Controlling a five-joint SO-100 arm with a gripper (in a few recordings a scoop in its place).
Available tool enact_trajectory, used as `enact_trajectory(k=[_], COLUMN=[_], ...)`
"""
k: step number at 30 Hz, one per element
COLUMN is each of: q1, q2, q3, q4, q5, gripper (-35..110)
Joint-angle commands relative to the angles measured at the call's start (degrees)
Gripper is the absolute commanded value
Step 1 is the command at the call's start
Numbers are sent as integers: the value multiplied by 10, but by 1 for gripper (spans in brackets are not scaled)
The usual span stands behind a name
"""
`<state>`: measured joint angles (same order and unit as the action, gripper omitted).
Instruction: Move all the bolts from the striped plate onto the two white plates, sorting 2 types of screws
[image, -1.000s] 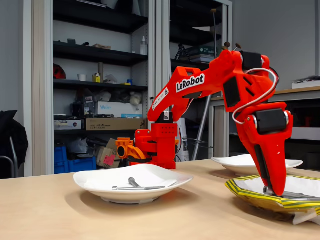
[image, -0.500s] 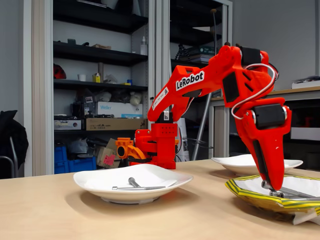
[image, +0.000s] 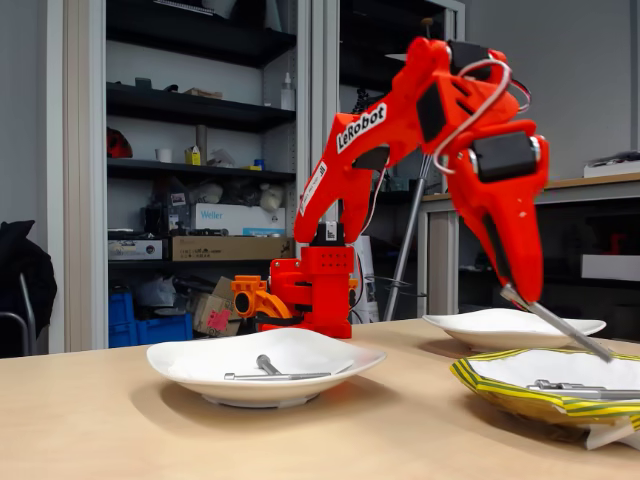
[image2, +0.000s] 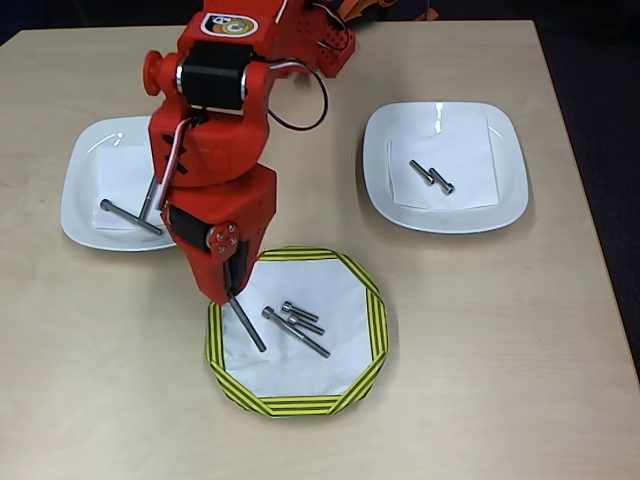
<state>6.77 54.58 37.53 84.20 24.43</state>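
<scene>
Overhead view lays out the whole job on the desk (image2: 480, 340): the red arm (image2: 215, 150) reaches down over the striped plate (image2: 375, 320), which sits nearest the camera's lower edge, with one white plate (image2: 75, 200) to its upper left and the other white plate (image2: 505, 195) to its upper right. The left plate carries long thin bolts (image2: 130, 217); the right plate carries two short bolts (image2: 432, 177) lying side by side.

The step in hand is, by my reading, the lift-out of one long thin bolt (image2: 246, 324). The hand (image2: 232, 292) is closed on the upper end of it, and the bolt hangs slanting downward, its lower end above the paper of the striped plate. Three more bolts (image2: 298, 322) lie close together in the middle of that plate, one long and two shorter ones touching or nearly so.

The next move seems to call for swinging the held bolt toward the left white plate, where the other long ones rest, keeping it high enough to pass the plate's raised rim, then opening over the centre. The slanted hold may let the bolt swing or slip.

The fixed view adds what the top-down picture cannot: height. There the hand (image: 512, 290) is well above the plate and the held bolt (image: 560, 323) points down to the right, its tip clear of the striped rim (image: 520, 395). The overhead view alone shows the count and sorting on each plate.
</scene>
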Motion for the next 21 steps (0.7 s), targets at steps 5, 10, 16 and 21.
enact_trajectory(k=[5,10,16,21], q1=[14,2,-16,-22], q2=[71,68,33,10], q3=[40,50,61,61], q4=[7,-2,-23,-30], q5=[4,16,47,62], gripper=[0,0,0,0])
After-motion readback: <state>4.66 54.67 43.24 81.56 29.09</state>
